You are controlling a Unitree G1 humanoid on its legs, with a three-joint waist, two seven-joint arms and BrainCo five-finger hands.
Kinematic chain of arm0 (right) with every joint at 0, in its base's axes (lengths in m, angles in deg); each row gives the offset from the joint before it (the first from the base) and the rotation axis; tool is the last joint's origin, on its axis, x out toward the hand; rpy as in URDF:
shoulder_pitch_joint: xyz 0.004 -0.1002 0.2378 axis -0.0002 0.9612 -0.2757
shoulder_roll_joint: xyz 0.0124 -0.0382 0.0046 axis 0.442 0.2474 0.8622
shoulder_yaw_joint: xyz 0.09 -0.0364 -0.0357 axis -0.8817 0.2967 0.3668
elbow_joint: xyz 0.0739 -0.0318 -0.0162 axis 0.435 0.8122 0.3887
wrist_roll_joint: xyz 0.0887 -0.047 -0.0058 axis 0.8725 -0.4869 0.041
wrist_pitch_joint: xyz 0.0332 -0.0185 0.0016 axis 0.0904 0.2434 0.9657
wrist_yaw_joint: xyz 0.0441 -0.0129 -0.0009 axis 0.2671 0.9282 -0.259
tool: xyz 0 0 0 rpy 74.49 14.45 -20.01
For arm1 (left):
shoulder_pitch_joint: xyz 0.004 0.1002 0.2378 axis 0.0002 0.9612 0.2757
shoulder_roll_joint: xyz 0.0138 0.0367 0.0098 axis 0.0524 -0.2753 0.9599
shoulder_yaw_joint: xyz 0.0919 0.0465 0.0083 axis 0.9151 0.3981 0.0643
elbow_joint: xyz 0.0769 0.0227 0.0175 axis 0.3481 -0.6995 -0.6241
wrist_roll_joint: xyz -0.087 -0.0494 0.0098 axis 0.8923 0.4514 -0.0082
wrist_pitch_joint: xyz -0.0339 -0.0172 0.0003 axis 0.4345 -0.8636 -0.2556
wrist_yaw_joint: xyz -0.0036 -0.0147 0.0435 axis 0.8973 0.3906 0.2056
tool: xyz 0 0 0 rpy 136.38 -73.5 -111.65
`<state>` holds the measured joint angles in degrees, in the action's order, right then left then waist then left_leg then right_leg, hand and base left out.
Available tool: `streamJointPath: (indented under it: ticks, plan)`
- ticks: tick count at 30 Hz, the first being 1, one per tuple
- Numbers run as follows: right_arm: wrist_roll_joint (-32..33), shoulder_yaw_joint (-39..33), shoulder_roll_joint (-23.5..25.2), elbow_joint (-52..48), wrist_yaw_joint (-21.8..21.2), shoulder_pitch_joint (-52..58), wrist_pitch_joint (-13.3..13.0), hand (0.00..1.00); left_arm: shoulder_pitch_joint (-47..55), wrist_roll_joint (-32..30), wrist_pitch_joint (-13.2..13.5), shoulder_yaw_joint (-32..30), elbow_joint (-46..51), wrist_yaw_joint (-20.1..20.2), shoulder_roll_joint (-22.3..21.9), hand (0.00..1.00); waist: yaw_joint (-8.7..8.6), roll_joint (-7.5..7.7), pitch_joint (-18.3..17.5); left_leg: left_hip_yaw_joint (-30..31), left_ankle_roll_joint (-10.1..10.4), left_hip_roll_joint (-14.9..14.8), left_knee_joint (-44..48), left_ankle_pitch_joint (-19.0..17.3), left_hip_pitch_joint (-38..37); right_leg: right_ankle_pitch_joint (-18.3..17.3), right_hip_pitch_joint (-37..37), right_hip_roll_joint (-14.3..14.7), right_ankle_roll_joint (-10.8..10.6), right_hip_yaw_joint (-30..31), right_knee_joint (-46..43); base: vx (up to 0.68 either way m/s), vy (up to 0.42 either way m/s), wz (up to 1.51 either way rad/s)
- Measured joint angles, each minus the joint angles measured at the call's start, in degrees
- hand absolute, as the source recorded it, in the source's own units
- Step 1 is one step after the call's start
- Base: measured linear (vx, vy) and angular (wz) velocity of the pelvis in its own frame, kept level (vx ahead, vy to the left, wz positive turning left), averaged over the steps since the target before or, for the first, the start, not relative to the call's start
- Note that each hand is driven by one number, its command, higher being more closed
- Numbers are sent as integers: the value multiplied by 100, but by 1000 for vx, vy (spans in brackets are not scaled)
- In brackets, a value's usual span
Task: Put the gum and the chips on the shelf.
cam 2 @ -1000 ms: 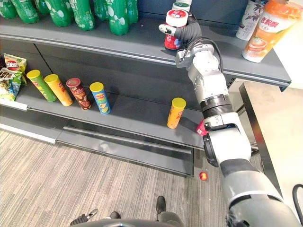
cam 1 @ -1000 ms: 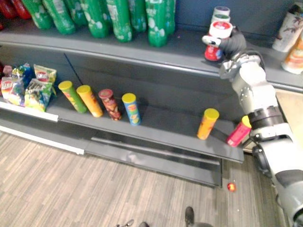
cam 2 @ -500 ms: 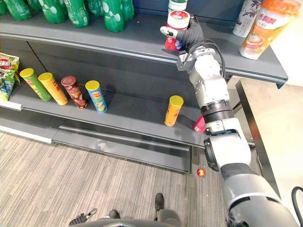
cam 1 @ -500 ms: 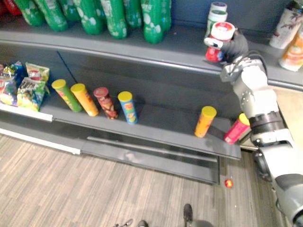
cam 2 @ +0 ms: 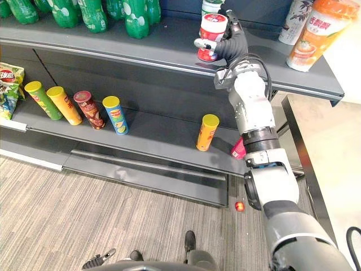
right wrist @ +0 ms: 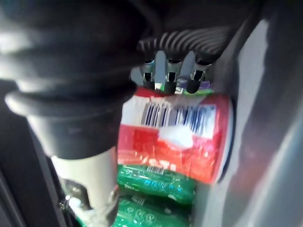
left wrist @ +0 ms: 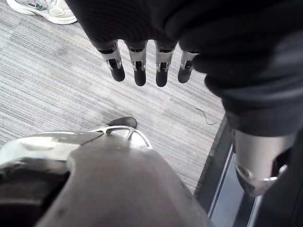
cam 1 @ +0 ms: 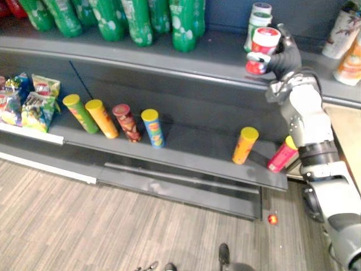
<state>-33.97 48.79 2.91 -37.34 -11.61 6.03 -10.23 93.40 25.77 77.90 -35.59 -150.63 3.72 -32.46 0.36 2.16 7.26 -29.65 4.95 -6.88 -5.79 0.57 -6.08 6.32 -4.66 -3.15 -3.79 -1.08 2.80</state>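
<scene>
I have opened my right hand (cam 1: 284,56) round the gum, fingers and thumb spread about its red body below the white lid. It is standing released near the front edge of the upper shelf (cam 1: 169,59), toward the right end, just in front of a green-and-white can (cam 1: 258,17). Compared with a second ago the gum is sitting in nearly the same spot, but my wrist is turning further round it and my fingers have spread open. I am reading this as the last part of the setting-down: the gum is in its place and what remains is to draw my opened hand away.

My left hand (left wrist: 139,71) is hanging over the floor, fingers straight, carrying nothing. Chip tubes (cam 1: 245,145) are standing on the lower shelf (cam 1: 192,148); which of them is mine to place I cannot say.
</scene>
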Motion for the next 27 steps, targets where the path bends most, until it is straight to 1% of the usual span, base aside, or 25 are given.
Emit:
streamJointPath:
  ticks: [6, 9, 12, 16, 18, 20, 21, 23, 24, 26, 27]
  plan:
    - [-217, -427, 4, -849, 297, 331, -44, 0, -2, -56, 1, -68, 1, -82, -20, 0, -9, 0, 0, 24, 0, -6, -1, 0, 7, 0, 6, -3, 0, -44, 3, 0, 0, 0]
    - [-357, -584, 4, -1290, 445, 334, -208, 0, -6, -83, 2, -68, 5, -135, -20, 0, -12, 0, 0, 36, 0, -7, -1, 0, 8, -1, 14, -6, 0, -74, 5, 0, 0, 1]
    - [-856, -754, 6, -1940, 754, 334, -466, 0, -7, -101, 5, -65, 15, -191, -20, 0, -12, 0, 0, 71, 0, -6, -2, 0, 7, -2, 35, -20, -1, -127, 8, -8, -5, 6]
    - [-1298, -884, 28, -2346, 1051, 342, -593, 0, -4, -107, 5, -64, 26, -248, -20, 0, -13, 0, 0, 144, -5, 8, -2, 4, 1, -4, 92, -46, -3, -190, 19, -17, -6, 10]
    - [-1334, -902, 247, -2721, 1169, 429, -717, 0, -2, -115, 8, -63, 33, -291, -19, 0, -12, 0, -1, 161, -10, 16, -3, 7, 4, -4, 97, -58, -3, -204, 18, -23, -4, 4]
    - [-1382, -872, 486, -3139, 1168, 619, -794, 0, -4, -197, 14, -61, 39, -361, -19, 0, -11, 2, -2, 170, -12, 16, -3, 8, 4, -5, 102, -60, -4, -217, 17, -10, -6, 2]
    - [-1394, -793, 646, -3389, 1162, 792, -905, 0, -4, -275, 29, -60, 47, -388, -19, 0, -6, 3, -2, 177, -13, 16, -3, 9, 7, -5, 104, -62, -4, -225, 17, -17, -11, 3]
    - [-1402, -559, 924, -3798, 1148, 1176, -1012, 0, -3, -315, 46, -59, 48, -421, -19, 0, -3, 10, -7, 182, -13, 16, -2, 10, 8, -5, 105, -63, -4, -229, 16, 0, 0, 0]
    - [-1621, -358, 1091, -4005, 1128, 1498, -1095, 0, -2, -325, 47, -59, 48, -440, -19, 0, -2, 18, -11, 182, -13, 15, -2, 10, 10, -6, 104, -63, -4, -229, 16, 0, 0, 0]
    - [-1979, -62, 1274, -4173, 1130, 1958, -1133, 0, -1, -327, 49, -61, 47, -461, -19, 0, 2, 32, -20, 183, -13, 16, -3, 9, 13, -6, 103, -65, -4, -228, 16, 0, 0, 0]
    - [-2447, 232, 1445, -4195, 1160, 2389, -1129, 0, 2, -332, 49, -62, 46, -498, -19, 0, 2, 49, -31, 183, -13, 17, -3, 9, 18, -7, 98, -67, -4, -226, 14, 0, 0, 0]
